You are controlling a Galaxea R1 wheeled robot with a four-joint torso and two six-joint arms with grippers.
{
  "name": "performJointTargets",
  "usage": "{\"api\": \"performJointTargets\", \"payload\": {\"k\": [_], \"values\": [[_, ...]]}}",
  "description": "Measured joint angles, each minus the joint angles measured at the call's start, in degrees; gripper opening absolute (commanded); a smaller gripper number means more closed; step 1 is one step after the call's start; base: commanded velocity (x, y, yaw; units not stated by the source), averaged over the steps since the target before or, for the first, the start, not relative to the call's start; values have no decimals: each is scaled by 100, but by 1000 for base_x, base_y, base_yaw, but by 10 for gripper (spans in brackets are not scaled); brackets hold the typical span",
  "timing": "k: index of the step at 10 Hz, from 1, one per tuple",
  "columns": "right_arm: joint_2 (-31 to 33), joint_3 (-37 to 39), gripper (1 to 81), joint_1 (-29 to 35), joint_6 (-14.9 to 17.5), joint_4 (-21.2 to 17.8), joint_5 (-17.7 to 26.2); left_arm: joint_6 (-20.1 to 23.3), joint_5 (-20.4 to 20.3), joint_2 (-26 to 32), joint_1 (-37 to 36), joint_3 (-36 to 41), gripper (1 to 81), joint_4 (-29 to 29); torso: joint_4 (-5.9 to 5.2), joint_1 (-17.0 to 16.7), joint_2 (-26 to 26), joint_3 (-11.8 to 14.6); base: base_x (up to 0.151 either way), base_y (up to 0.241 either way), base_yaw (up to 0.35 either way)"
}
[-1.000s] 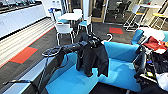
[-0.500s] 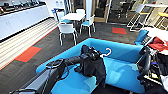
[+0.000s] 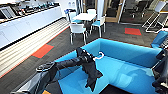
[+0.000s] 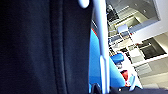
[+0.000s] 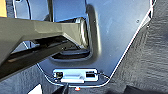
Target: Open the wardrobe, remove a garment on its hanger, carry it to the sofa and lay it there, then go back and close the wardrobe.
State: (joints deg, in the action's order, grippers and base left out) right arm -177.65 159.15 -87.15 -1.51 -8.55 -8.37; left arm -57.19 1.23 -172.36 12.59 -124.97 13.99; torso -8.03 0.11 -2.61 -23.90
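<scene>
Over the blue sofa [image 3: 130, 53] at frame centre, we judge the limp, light garment [image 3: 90, 71] best held by its stiff hanger [image 3: 99, 56], which the left pincer [image 3: 86, 59] grips; the right pincer's state we cannot tell.

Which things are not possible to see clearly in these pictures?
- Left pincer, head view: the black garment drapes over it, so its grip on the hanger is hidden.
- Garment's shape, left wrist view: too close, a dark mass.
- Sofa, head view: right end hidden behind the dark equipment.

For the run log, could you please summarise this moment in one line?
left gripper: holding hanger | garment: hanging over sofa, not laid down | right gripper: state unclear
</scene>
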Motion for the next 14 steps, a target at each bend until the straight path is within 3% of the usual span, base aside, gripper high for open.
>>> {"api": "performJointTargets", "payload": {"k": [1,2,9,14], "values": [[0,0,811,2,0,-5,-9,0,9,32,162,44,10,55,-5,0,0,0,0,0,0],[0,0,811,-11,0,-5,-11,-9,0,80,295,132,811,193,-2,0,0,0,0,0,0],[-10,-2,811,-33,0,0,-68,30,-113,833,769,538,811,601,-2,0,0,0,0,0,0],[-10,-2,811,-56,0,0,-66,35,-82,2027,1493,525,811,1376,-2,0,0,0,0,0,0]]}}
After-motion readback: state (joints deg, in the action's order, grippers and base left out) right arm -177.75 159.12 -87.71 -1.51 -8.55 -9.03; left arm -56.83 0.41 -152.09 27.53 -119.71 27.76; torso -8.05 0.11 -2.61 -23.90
